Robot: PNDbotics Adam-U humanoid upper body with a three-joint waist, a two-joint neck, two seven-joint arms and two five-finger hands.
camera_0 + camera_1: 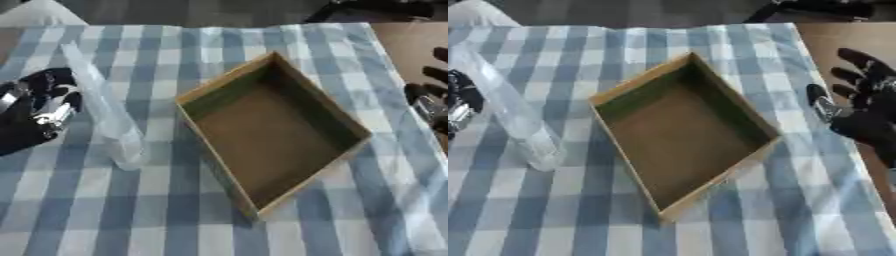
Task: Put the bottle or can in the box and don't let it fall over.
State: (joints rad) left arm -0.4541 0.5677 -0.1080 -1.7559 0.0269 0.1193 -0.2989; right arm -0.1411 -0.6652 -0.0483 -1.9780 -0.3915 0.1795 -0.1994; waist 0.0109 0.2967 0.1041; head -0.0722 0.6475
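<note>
Progress stands at an early stage: box (271, 135) holds nothing, its brown floor bare from wall to wall, and the bottle (103, 107) is outside it, in the left part of the frame on the blue-and-white checked cloth (175, 220). Placement is therefore wholly outstanding; judged from this, the lift, the carry over the near wall and the upright set-down all remain. Left hand (39, 107) sits at the left edge, open, its fingers spread beside the bottle and not closed round it. Right hand (866, 112) shows at the right edge of the frame, fingers spread and straight, holding nothing and well apart from the box. Bottle is clear, tall and narrow, apparently plastic, and appears to stand with its top leaning toward the upper left of the frame and its base toward lower centre, just beside the box's left wall but not touching it. Contents, if any, cannot be made out. Such a slender form would, in my judgement, tip readily if released off-vertical.
</note>
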